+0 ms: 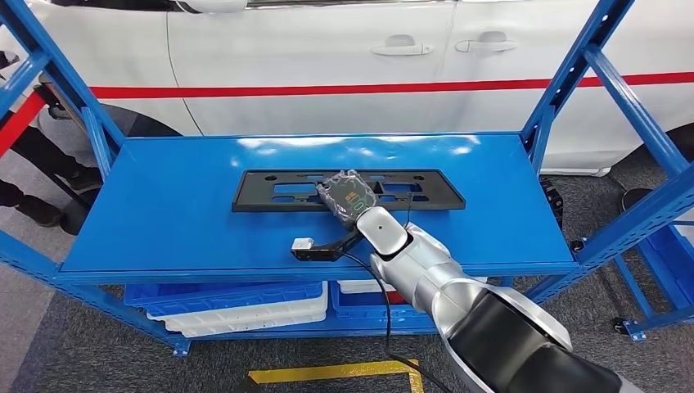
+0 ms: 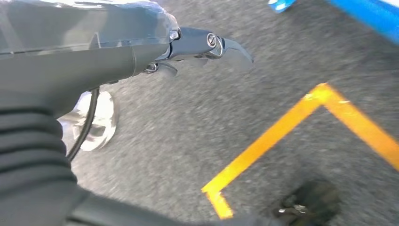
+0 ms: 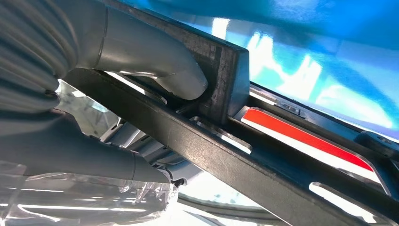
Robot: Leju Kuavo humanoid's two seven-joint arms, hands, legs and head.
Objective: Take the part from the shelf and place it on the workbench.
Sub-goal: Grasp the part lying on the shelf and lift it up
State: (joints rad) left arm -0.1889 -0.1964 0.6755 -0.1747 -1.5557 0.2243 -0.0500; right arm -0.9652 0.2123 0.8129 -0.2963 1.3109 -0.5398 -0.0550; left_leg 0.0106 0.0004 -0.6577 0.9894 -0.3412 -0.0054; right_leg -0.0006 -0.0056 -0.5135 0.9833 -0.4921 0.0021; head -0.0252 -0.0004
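A flat black part (image 1: 270, 190) with several slots is held tilted up over the blue shelf (image 1: 164, 221). My right hand (image 1: 348, 196), wrapped in clear plastic, rests on the part's middle. In the right wrist view a bar of the part (image 3: 226, 155) runs between the grey thumb (image 3: 160, 70) and the fingers, so the hand grips it. The part is tilted up, not flat on the shelf. My left hand (image 2: 188, 47) hangs over the grey floor with its fingers stretched out and nothing in it.
Blue uprights frame the shelf on both sides. White and blue bins (image 1: 237, 307) sit on the lower level. A white car (image 1: 327, 49) with a red stripe stands behind. Yellow floor tape (image 2: 282, 127) marks the carpet. A person's legs (image 1: 33, 164) are at the far left.
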